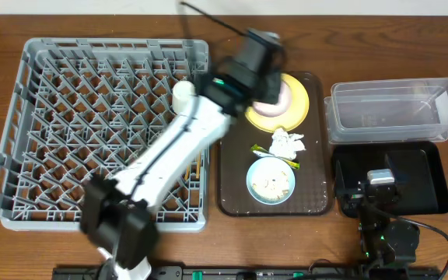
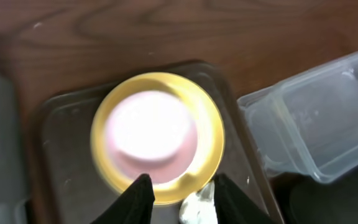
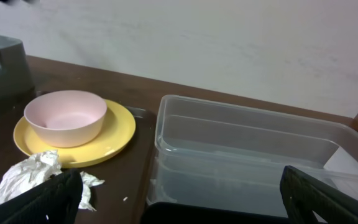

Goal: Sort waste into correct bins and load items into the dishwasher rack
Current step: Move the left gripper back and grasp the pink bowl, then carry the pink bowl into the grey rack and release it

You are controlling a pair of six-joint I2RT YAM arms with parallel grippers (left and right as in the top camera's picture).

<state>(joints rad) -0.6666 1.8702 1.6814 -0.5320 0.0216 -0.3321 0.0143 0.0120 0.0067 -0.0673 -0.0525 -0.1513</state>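
The yellow plate (image 1: 295, 101) lies at the back of the brown serving tray and holds a pale pinkish-white bowl (image 1: 277, 99). My left gripper (image 1: 260, 76) hovers over them, open and empty. In the left wrist view its jaws (image 2: 182, 194) frame the plate's near rim (image 2: 210, 134), the bowl (image 2: 151, 134) and the tissue (image 2: 194, 210). The crumpled tissue (image 1: 288, 142) and the yellow-green wrapper (image 1: 260, 150) lie mid-tray. The light blue bowl (image 1: 271, 181) holds rice crumbs. My right gripper (image 1: 379, 183) rests open over the black tray (image 1: 434, 183). I see a white cup in the grey rack but no chopsticks.
The grey rack (image 1: 29, 132) fills the left side, with my left arm stretched across it. The clear tub (image 1: 395, 109) stands behind the black tray and shows in the right wrist view (image 3: 247, 149). The brown serving tray (image 1: 232, 187) sits between the rack and the bins.
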